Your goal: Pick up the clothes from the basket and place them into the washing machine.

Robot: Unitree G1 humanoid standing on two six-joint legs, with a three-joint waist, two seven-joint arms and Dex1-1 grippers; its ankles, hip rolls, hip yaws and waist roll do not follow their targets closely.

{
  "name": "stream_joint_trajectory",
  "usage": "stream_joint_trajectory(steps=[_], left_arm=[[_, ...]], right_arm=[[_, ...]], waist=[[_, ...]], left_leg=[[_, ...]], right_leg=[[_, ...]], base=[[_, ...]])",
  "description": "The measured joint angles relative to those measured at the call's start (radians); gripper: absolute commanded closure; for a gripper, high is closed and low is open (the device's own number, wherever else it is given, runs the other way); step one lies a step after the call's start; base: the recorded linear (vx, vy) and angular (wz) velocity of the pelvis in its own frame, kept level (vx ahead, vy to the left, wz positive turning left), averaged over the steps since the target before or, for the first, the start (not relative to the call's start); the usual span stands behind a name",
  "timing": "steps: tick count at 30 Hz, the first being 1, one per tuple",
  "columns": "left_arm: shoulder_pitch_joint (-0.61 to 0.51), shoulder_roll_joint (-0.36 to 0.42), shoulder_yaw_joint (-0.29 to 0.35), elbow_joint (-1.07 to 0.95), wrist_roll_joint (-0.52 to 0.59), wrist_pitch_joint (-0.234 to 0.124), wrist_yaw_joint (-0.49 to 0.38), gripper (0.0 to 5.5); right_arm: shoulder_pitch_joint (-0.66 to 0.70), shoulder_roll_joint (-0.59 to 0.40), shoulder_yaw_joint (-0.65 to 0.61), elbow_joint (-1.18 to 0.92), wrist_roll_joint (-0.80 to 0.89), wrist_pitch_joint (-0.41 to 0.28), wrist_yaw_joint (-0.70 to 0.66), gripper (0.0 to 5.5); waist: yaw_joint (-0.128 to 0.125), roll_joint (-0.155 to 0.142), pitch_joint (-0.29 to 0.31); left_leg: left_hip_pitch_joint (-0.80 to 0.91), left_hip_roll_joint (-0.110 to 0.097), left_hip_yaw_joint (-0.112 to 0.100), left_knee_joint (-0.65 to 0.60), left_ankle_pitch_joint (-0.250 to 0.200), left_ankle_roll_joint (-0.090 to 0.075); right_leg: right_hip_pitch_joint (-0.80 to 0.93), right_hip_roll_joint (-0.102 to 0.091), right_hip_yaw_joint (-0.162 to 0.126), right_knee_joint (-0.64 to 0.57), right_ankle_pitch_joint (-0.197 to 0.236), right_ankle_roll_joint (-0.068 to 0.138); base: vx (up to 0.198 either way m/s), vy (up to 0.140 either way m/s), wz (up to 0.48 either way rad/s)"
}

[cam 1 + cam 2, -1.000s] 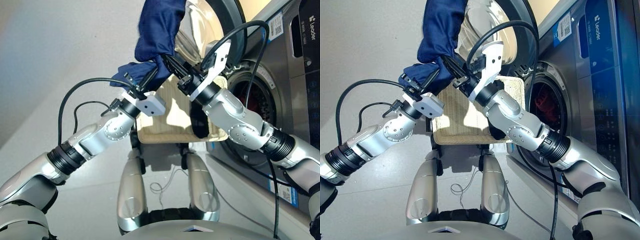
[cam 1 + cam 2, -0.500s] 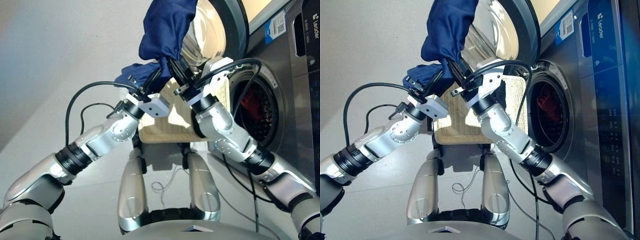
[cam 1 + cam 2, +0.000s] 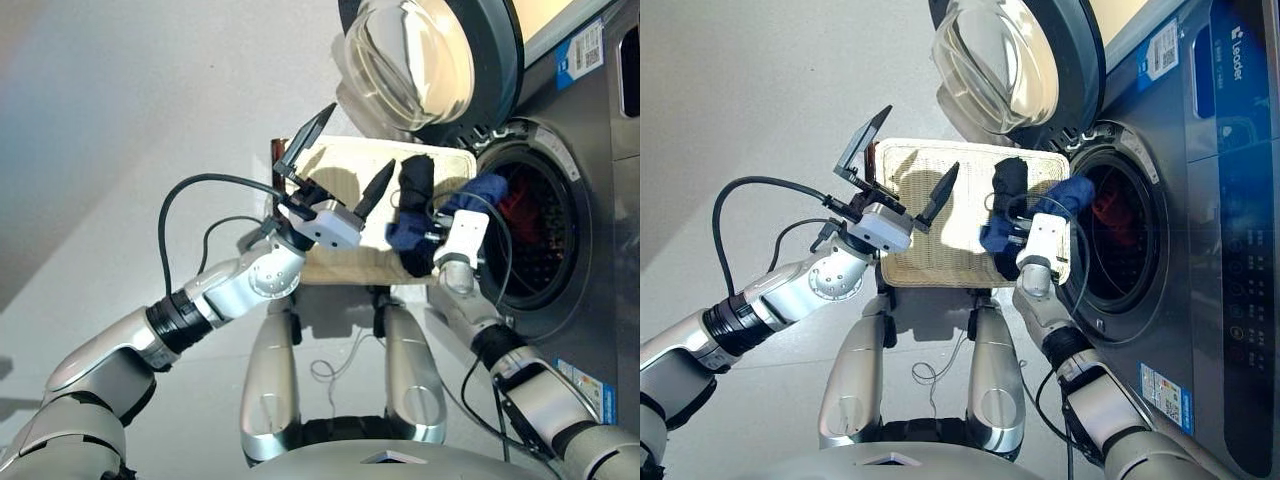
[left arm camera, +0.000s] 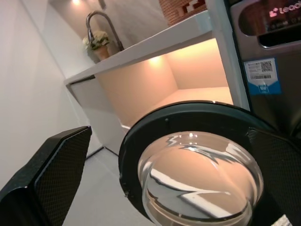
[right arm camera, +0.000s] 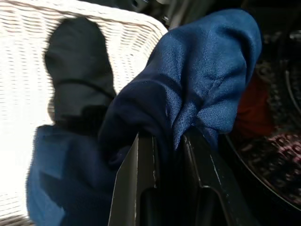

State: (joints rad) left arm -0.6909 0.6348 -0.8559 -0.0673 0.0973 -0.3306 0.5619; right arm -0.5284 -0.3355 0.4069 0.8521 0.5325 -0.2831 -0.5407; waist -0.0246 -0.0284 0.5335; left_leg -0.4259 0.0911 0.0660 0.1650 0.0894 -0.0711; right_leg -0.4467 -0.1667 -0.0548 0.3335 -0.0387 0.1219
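My right gripper (image 5: pixel 167 143) is shut on the navy blue cloth (image 3: pixel 473 192). It holds the cloth at the basket's right end, just before the mouth of the washing machine (image 3: pixel 540 250). Part of this cloth droops over the basket edge (image 3: pixel 404 236). A black cloth (image 3: pixel 413 183) lies in the cream wicker basket (image 3: pixel 335 158), right beside the navy one. Inside the drum sits the coral-red cloth (image 3: pixel 514 203). My left gripper (image 3: pixel 343 164) is open and empty, raised over the basket's left half.
The round glass door (image 3: pixel 425 55) stands swung open above the basket, and it shows in the lower middle of the left wrist view (image 4: pixel 202 174). Black cables loop off both forearms. Pale floor spreads to the left.
The left gripper has let go of the navy cloth and opened. The right gripper has carried the cloth down from high over the basket to the drum's mouth.
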Motion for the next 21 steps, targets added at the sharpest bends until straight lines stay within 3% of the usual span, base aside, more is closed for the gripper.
stream_joint_trajectory(steps=[6,13,21], left_arm=[[-0.001,-0.002,0.0,0.0,-0.028,-0.002,-0.002,0.0],[-0.014,-0.007,0.002,-0.001,-0.078,-0.012,-0.015,0.0],[-0.021,-0.012,0.057,-0.034,-0.148,-0.021,-0.033,0.0]], right_arm=[[-0.091,-0.011,-0.087,0.13,0.004,-0.001,-0.023,5.5],[-0.17,-0.094,-0.108,0.257,0.03,0.017,-0.011,5.5],[-0.238,-0.211,-0.167,0.319,0.06,0.022,-0.013,5.5]], waist=[[0.001,0.008,0.0],[0.015,0.03,-0.001],[0.026,0.033,-0.001]], left_leg=[[-0.023,-0.003,-0.013,0.011,0.0,0.0],[-0.088,-0.011,-0.03,0.025,0.006,0.006],[-0.303,-0.031,-0.049,0.148,0.005,0.006]], right_leg=[[-0.011,-0.001,-0.002,0.002,-0.001,0.001],[-0.069,-0.002,0.002,0.021,-0.006,0.006],[-0.293,-0.018,0.027,0.214,-0.07,0.003]], base=[[0.0,0.0,0.0],[0.0,0.0,0.0],[-0.027,-0.01,0.137]])
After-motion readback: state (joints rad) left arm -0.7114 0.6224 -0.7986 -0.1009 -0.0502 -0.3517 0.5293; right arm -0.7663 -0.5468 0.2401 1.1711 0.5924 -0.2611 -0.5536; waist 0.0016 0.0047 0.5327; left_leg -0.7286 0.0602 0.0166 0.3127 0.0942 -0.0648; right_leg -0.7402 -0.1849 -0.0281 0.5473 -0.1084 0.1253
